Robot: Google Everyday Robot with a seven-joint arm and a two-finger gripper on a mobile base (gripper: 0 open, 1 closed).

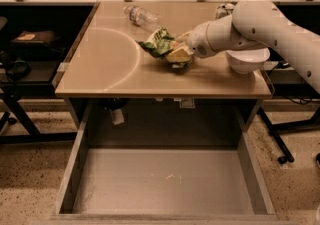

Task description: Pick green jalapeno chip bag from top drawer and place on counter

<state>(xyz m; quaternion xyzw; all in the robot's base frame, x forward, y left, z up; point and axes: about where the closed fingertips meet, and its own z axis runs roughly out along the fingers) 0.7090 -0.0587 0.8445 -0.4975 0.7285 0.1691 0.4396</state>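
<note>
Gripper (184, 51) sat right at the green jalapeno chip bag (159, 44) on the counter (100, 69), upper middle of frame; honestly couldn't tell if it was clamped or loose. Below, the top drawer (165, 179) hung open.

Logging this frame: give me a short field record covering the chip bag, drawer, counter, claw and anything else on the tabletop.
green jalapeno chip bag: crumpled, appears to rest on the counter, right of centre
counter: beige tabletop with a curved light arc
top drawer: pulled open below the counter, grey floor showing
claw: at the bag's right side, low over the counter
plastic bottle: lying on its side near the back
white bowl: right side, under the arm
task stage: bag out of the drawer
</note>
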